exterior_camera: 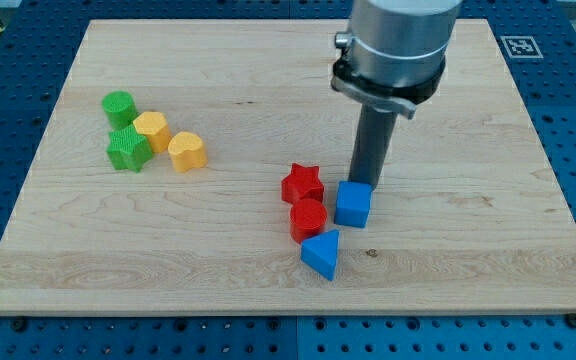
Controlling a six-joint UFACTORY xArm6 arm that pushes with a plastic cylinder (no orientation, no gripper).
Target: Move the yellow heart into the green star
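The yellow heart (187, 151) lies at the board's left, just right of a yellow hexagon (152, 130). The green star (128, 149) sits left of both, touching the hexagon, a small gap from the heart. A green cylinder (119, 106) stands just above the star. My tip (364, 183) is far to the right, its end right behind the top edge of a blue cube (353, 204).
A red star (302, 184) and a red cylinder-like block (308, 219) sit left of the blue cube. A blue triangle (321, 254) lies below them. The wooden board (488, 260) rests on a blue perforated table.
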